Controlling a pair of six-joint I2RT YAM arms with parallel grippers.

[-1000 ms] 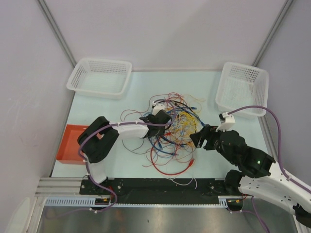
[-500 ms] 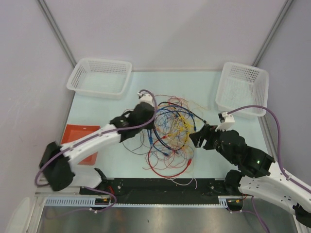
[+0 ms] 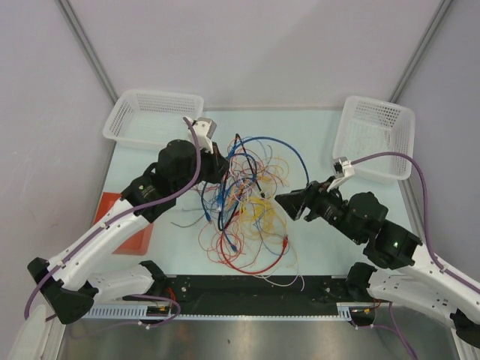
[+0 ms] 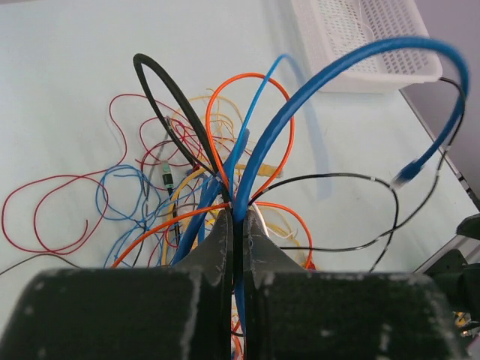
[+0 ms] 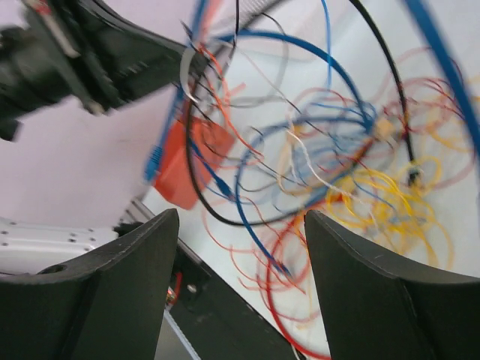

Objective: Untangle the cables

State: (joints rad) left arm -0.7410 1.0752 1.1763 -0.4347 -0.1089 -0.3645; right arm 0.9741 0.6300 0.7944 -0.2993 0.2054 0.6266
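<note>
Left gripper (image 4: pixel 238 225) fingers pinched shut on blue, orange and black strands of the cables (image 3: pixel 247 210) — heap mid-table, loops raised — right gripper (image 5: pixel 240 216) fingers wide apart just beside it, white baskets (image 3: pixel 154 120) at far corners.

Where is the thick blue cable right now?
The thick blue cable arcs over the tangle at table centre in the top view, held by the left gripper, jaws shut.
</note>
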